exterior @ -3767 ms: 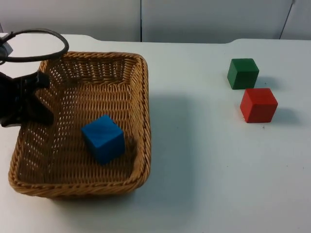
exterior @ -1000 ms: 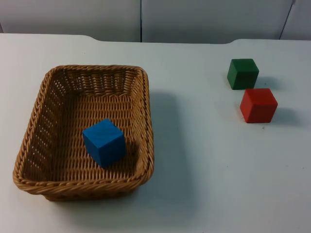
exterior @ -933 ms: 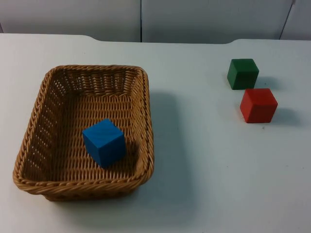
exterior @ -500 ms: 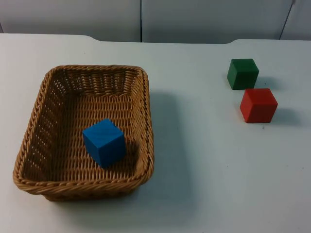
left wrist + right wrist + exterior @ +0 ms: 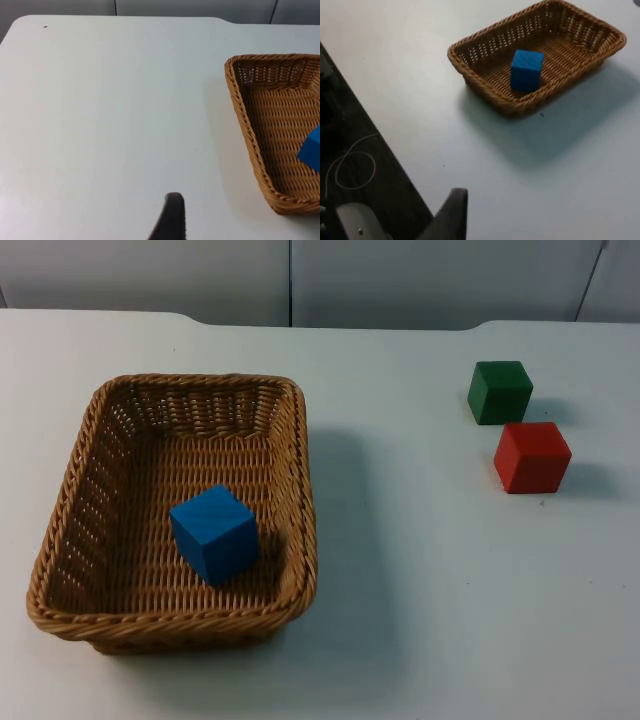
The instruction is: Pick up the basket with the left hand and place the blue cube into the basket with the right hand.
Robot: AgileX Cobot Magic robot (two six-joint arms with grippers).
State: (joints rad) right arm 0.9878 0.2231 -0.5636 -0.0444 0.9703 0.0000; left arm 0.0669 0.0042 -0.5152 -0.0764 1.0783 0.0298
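Observation:
A woven wicker basket (image 5: 305, 490) rests on the white table at the left. The blue cube (image 5: 213, 533) lies inside it, near the front right of its floor. From the left wrist view, the basket (image 5: 245, 120) and a corner of the blue cube (image 5: 311, 152) lie well away from my left gripper's fingertip (image 5: 172, 215), with bare table between. My left gripper is open and holds nothing. The right wrist view looks from high up onto the basket (image 5: 470, 75) and blue cube (image 5: 526, 70). My right gripper's fingertip (image 5: 452, 212) is far from them, and the gripper is open and holds nothing.
A green cube (image 5: 500, 391) and a red cube (image 5: 532, 456) stand close together at the right of the table. The table's edge and dark floor (image 5: 360, 165) lie beside the right gripper. A grey partition wall closes the far side.
Since the earliest frame my left gripper has left the basket's left rim and moved out of the top view, and the basket has settled slightly. Nothing has moved over the last second.

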